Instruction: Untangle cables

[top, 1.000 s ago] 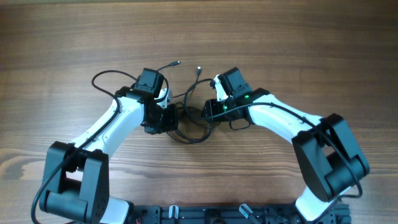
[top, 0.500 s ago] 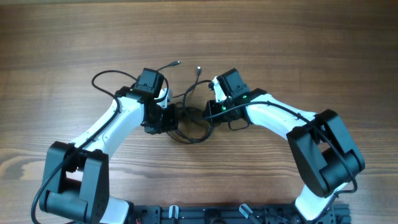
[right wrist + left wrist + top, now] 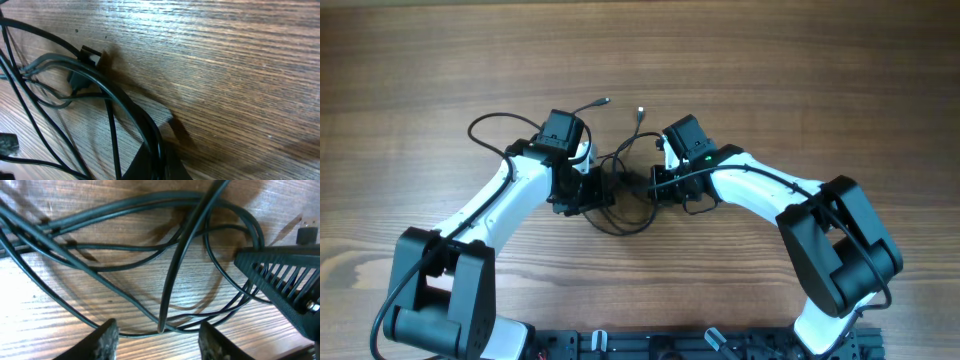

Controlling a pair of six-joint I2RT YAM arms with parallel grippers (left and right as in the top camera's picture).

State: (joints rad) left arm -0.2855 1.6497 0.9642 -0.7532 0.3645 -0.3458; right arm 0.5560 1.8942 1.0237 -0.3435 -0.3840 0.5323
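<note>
The cables (image 3: 625,200) lie in a thin dark tangle on the wood between my two grippers. Two strands end in silvery plug tips (image 3: 606,101) at the back. My left gripper (image 3: 602,190) is at the tangle's left side. In the left wrist view, the left gripper (image 3: 160,342) is open and several cable loops (image 3: 125,255) lie ahead of its fingertips (image 3: 107,339); one strand rises from between them. My right gripper (image 3: 655,185) is at the tangle's right side. The right gripper (image 3: 157,162) is shut on a pair of cable strands (image 3: 107,85) that curve away left.
One cable loop (image 3: 485,125) reaches out left behind the left arm. The right gripper's ribbed black finger (image 3: 285,275) shows in the left wrist view, close to the right of the loops. Bare wooden table (image 3: 800,80) surrounds the tangle.
The left gripper has opened from shut. The right gripper has closed on cable strands and moved slightly lower.
</note>
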